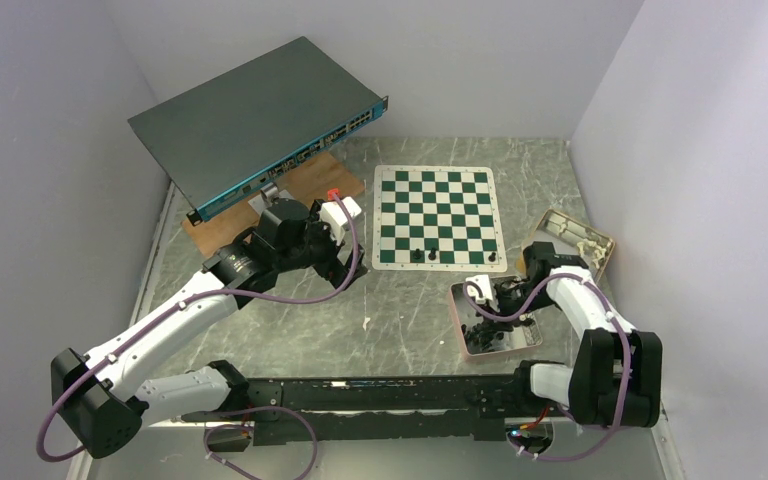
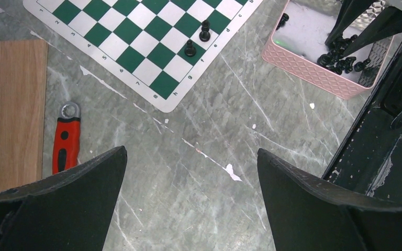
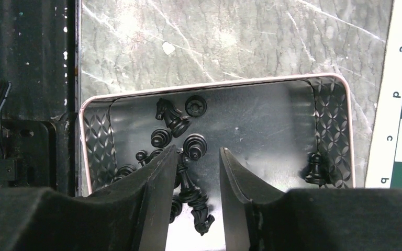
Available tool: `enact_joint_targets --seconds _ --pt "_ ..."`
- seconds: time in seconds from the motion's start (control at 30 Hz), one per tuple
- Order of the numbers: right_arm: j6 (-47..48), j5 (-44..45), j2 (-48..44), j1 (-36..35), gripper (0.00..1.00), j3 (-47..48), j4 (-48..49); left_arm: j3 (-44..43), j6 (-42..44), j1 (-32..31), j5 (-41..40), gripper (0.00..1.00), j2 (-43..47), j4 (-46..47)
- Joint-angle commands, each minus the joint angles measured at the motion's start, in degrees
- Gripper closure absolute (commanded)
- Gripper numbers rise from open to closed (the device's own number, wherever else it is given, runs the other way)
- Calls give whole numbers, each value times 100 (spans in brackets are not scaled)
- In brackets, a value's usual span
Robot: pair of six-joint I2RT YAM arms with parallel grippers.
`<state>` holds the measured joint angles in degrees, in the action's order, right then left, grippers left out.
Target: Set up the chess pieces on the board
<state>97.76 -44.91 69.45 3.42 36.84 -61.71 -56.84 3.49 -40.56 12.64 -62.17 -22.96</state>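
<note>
**Right wrist view.** Your right end effector (image 3: 198,157) hangs inside the tray (image 3: 214,83), above the heap of chess pieces (image 3: 175,130) left of centre. Its jaws stand a narrow gap apart. You cannot tell whether they already pinch anything.

A toppled piece (image 3: 191,191) lies in that gap. Its long axis runs up and down the frame, roughly along the fingers, so a squeeze would probably take it across its slim body. An upright piece (image 3: 194,145) stands just beyond the fingertips and crowds the same gap, so there is a risk of catching two at once. A lone piece (image 3: 315,168) stands well apart, by the tray's right wall.

**Overhead view.** The tray sits at lower right of the worktop (image 1: 400,320). The board (image 1: 436,215) lies near it, up and to the left. Three placed pieces (image 1: 424,254) stand on the board's lowest row, and the other squares are unfilled, so the task appears to be at an early stage.

**Left wrist view.** Your left end effector (image 2: 191,157) is spread fully wide and holds nothing. It hangs over the worktop below the board's corner, well apart from the tray at upper right. The right arm is the nearer one to the heap.
</note>
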Motion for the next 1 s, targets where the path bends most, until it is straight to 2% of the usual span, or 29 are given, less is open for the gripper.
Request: enact_joint_targets --seconds 0.0,0.97 --pt "-66 62 2 -125 64 -32 170 -88 73 25 96 0 21 153" --pt "-462 448 141 -699 74 -78 419 -93 82 21 80 0 -93 140"
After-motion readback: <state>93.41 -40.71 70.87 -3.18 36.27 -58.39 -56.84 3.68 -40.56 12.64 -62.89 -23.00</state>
